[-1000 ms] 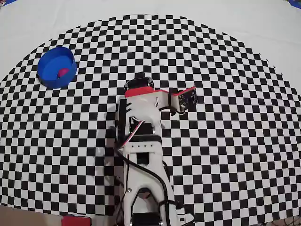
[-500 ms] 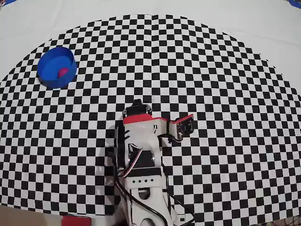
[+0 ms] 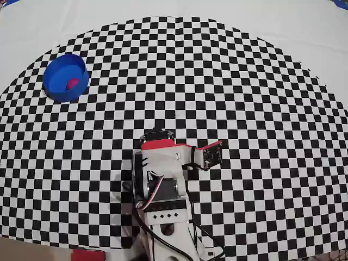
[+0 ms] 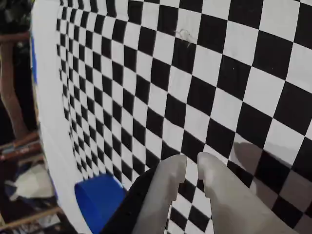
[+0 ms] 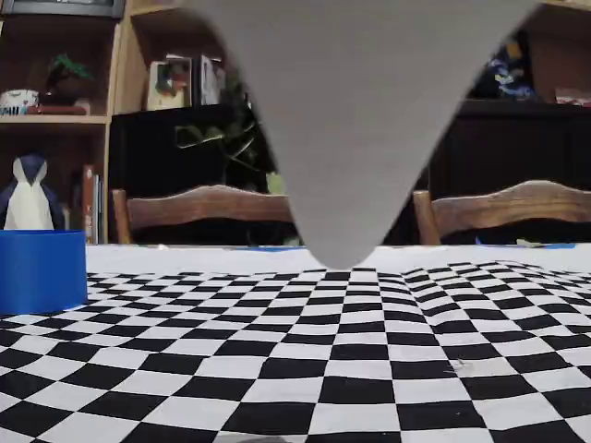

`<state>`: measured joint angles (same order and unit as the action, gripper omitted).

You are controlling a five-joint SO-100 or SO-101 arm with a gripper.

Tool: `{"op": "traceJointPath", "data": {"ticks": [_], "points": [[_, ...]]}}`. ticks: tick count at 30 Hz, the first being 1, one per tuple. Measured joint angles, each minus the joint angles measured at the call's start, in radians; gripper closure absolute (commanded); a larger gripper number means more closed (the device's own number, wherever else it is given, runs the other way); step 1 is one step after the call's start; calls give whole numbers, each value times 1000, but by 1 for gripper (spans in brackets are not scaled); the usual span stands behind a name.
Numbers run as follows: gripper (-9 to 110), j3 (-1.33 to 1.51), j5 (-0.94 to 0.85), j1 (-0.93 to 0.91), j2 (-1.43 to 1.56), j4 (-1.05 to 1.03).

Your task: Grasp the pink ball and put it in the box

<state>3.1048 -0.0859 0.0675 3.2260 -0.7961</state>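
Ball: the pink ball sits inside the box.
Box: the blue box stands near the far left edge of the checkered cloth; no writing on it.
Gripper: the gripper is almost closed, holding nothing.

Overhead cam looks straight down on the whole checkered mat, arm base at the bottom edge. Wrist cam rides close above the mat, tilted. Third cam rides on the gripper, low over the mat, facing chairs. All three catch the box.
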Motion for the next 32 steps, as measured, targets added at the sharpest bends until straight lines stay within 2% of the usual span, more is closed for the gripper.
{"op": "traceJointPath", "data": {"ticks": [32], "points": [[101,0,0,-14,0,-6]]}}
